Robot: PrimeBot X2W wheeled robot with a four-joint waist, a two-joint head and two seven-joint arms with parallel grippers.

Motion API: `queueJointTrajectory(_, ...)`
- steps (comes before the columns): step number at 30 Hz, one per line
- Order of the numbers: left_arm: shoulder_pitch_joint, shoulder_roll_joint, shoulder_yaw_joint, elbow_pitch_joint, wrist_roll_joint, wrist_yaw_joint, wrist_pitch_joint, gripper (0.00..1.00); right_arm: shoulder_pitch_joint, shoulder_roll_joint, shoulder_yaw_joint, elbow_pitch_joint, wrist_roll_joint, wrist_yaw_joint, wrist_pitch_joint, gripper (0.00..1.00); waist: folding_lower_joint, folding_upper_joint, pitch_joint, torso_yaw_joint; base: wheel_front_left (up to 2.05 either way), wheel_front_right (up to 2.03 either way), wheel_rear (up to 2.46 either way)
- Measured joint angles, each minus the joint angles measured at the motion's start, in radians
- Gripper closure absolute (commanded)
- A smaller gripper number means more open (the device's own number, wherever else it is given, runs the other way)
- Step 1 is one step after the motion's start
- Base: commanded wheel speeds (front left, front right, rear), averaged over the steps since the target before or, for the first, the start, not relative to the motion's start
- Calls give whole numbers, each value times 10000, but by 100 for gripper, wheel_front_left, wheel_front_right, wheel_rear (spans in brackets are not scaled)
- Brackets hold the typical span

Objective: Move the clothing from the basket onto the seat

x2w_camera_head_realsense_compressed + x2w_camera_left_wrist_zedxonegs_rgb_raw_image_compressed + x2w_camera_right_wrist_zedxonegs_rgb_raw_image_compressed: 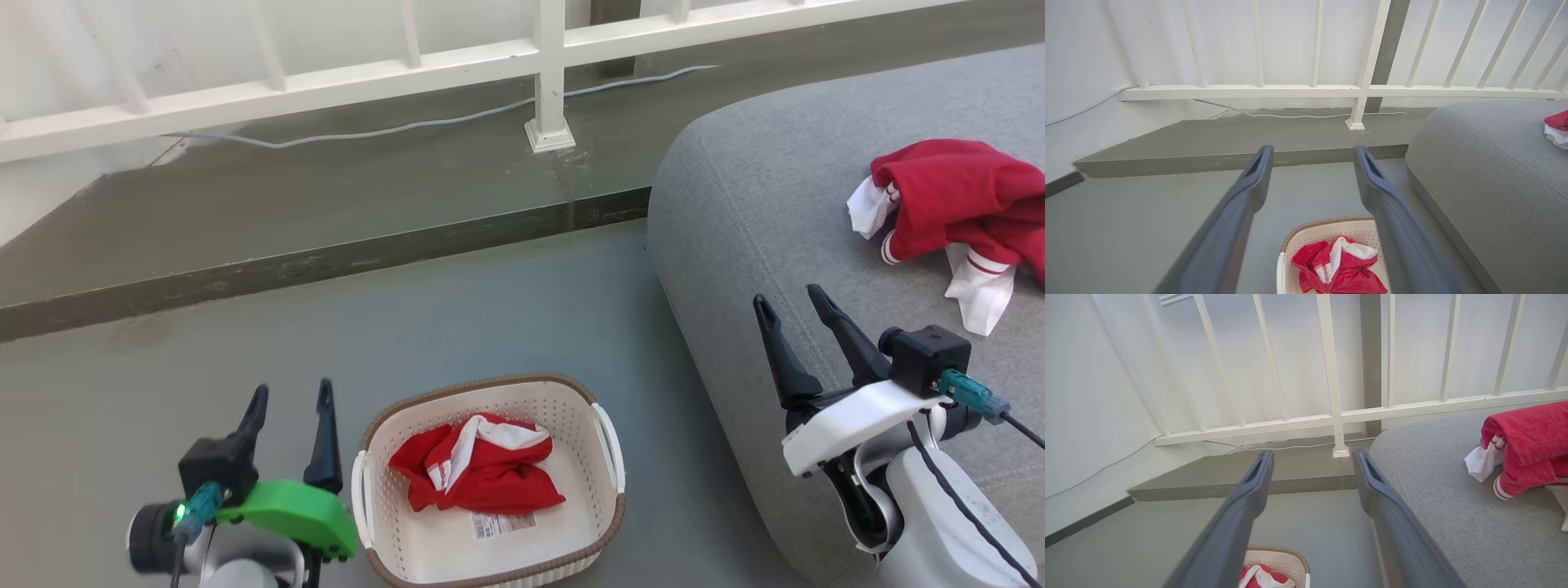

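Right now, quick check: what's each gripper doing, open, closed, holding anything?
Left gripper: open, holding nothing, beside the basket.
Right gripper: open, holding nothing, by the seat.

Red-and-white clothing [478, 472], cream brown-rimmed basket [571, 408], grey seat [751, 212].

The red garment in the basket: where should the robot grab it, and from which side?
Probably the raised crumpled fold at the middle of the red garment, pinched from straight above: the basket walls block a sideways approach. The open left pincer sits nearest.
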Motion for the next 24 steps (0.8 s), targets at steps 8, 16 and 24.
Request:
queueJointTrajectory(8, 506, -75, 291, -236, 234, 2, 0, 0, 244, 65, -19, -196, -77, -98, 0, 0, 0, 0, -71, 50, 0, 0, 0)
queueJointTrajectory(16, 778, -155, 527, -522, 646, 2, 0, 0, 397, 69, -63, -332, -105, -111, 0, 0, 0, 0, -109, 94, 0, 0, 0)
queueJointTrajectory(24, 904, -268, 623, -771, 815, 0, -2, 0, 584, 67, -63, -439, -201, -194, 0, 0, 0, 0, -99, 95, 0, 0, 0)
